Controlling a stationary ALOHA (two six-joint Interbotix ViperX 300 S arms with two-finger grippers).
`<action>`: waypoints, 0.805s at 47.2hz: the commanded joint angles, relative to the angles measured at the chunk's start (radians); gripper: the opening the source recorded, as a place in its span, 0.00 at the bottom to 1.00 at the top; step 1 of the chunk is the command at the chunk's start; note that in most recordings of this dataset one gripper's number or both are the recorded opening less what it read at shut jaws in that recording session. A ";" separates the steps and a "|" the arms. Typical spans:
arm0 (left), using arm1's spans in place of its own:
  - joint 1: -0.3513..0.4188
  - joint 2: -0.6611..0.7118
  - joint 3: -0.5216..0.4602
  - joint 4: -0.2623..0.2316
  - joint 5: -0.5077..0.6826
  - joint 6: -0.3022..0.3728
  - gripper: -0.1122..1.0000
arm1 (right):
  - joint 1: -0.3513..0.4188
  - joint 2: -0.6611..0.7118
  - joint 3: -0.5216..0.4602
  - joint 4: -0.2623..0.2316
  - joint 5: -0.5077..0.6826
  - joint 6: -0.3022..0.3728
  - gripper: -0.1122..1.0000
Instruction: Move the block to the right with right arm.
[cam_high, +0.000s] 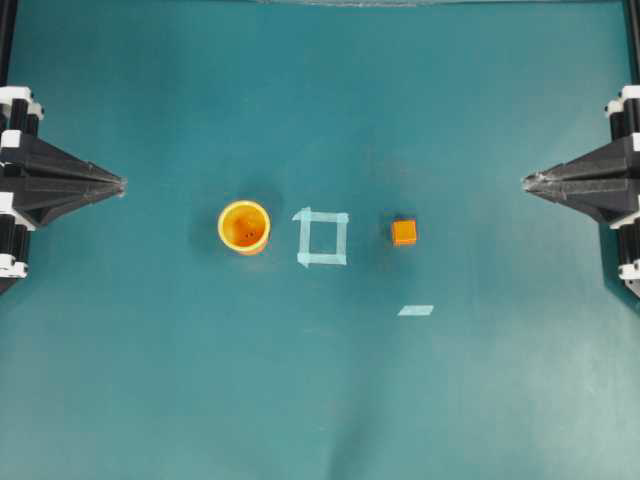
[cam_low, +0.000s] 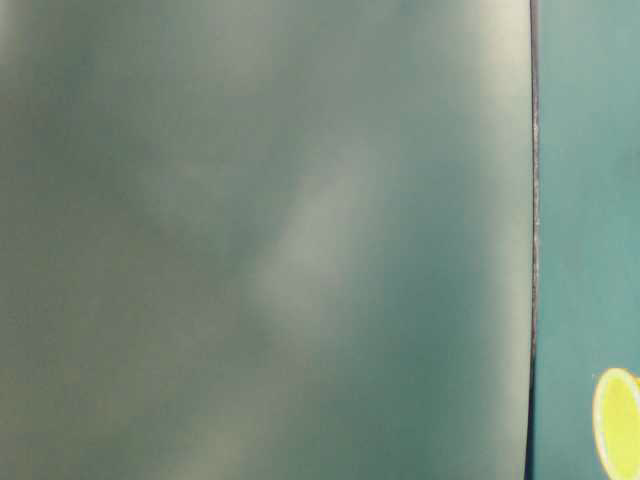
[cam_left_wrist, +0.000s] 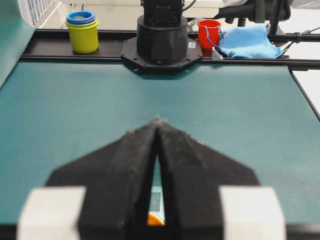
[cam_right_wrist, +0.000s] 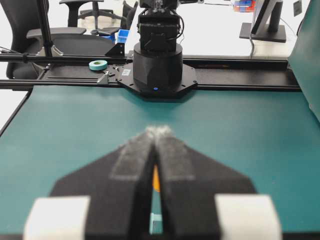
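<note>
Start of the task; nothing is done yet. The right gripper rests at the right edge of the table, its jaws pressed together and holding nothing. The left gripper mirrors it at the opposite edge, likewise closed and empty. The block lies well apart from the right gripper, out ahead of its tip and slightly toward the near side in the overhead view, untouched. Beyond the block, farther from the right gripper, come a square of tape and then an orange cup; a short strip of tape lies near the block. Reaching, grasping and carrying the block rightward all remain. The surface is a plain teal mat. The wrist views show office chairs, cups and a blue cloth behind the arm bases.
</note>
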 joint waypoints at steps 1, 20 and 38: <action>-0.009 0.011 -0.041 0.012 0.031 0.006 0.10 | -0.002 0.011 -0.018 0.003 -0.002 0.005 0.10; -0.009 0.011 -0.054 0.012 0.095 -0.005 0.10 | -0.015 0.051 -0.069 0.005 0.127 0.005 0.10; -0.009 0.011 -0.055 0.012 0.095 -0.005 0.10 | -0.055 0.137 -0.130 0.006 0.133 0.005 0.24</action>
